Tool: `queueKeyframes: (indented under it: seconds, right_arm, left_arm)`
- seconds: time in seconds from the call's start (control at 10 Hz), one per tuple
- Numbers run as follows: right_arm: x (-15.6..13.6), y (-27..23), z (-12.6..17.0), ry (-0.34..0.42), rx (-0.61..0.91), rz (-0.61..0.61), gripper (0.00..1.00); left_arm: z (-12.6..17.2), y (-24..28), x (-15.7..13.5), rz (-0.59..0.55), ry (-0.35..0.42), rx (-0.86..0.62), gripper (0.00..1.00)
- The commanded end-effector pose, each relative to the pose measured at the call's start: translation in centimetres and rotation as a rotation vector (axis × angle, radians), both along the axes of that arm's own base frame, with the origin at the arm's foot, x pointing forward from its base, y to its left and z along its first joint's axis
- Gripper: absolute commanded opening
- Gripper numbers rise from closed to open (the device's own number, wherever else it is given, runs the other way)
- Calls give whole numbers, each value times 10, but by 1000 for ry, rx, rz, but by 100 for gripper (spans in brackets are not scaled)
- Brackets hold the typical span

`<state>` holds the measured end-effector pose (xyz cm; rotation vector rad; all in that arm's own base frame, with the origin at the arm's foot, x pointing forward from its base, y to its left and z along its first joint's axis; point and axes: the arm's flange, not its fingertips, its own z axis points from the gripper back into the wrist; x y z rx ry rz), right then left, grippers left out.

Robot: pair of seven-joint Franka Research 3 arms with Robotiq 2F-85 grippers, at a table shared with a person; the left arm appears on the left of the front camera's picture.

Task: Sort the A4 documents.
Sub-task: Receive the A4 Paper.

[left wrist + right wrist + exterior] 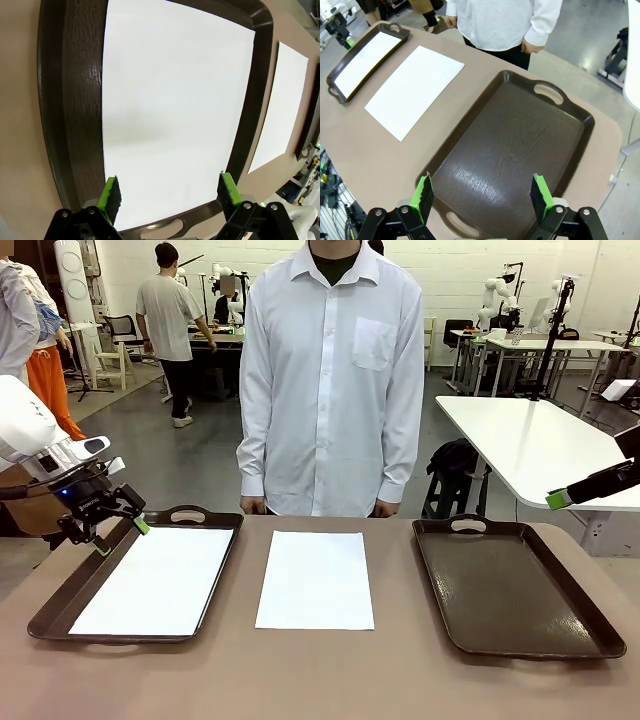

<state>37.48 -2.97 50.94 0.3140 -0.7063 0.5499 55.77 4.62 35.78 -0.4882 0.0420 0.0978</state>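
Note:
One white A4 sheet [155, 580] lies inside the left dark brown tray [60, 595]. A second sheet [315, 580] lies flat on the table between the two trays. My left gripper [120, 536] hangs open above the left tray's far left corner, holding nothing. In the left wrist view the gripper [170, 185] spreads over the trayed sheet [175, 100], with the second sheet [280, 105] beyond the rim. My right gripper [557, 500] is raised at the far right. It is open [482, 192] above the bare right tray [520, 145], with both sheets [415, 90] [367, 57] farther off.
A person in a white shirt [330, 380] stands at the table's far edge behind the middle sheet, hands down at the sides. A white table [530, 445] stands behind on the right. Bare brown tabletop [320, 680] runs along the near edge.

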Motion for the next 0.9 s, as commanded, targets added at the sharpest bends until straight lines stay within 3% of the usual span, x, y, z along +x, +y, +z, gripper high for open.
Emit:
queueKeyframes:
  seconds: [0.0, 0.4, 0.6, 0.7, 0.8]
  right_arm:
    - [2, -1, -2, -3, 16, 12, 100]
    - [2, -1, -2, -3, 16, 12, 100]
    - [2, -1, -2, -3, 16, 12, 100]
    - [2, -1, -2, -3, 16, 12, 100]
    - [2, -1, -2, -3, 16, 12, 100]
  left_arm:
    - [2, 1, 0, -22, 1, 6, 100]
    - [0, 0, 0, 0, 0, 0, 100]
    - [30, -69, 18, -256, -102, 115, 100]
    - [48, -90, 16, -282, -126, 108, 100]
    - [71, -106, 4, -333, -199, 85, 100]
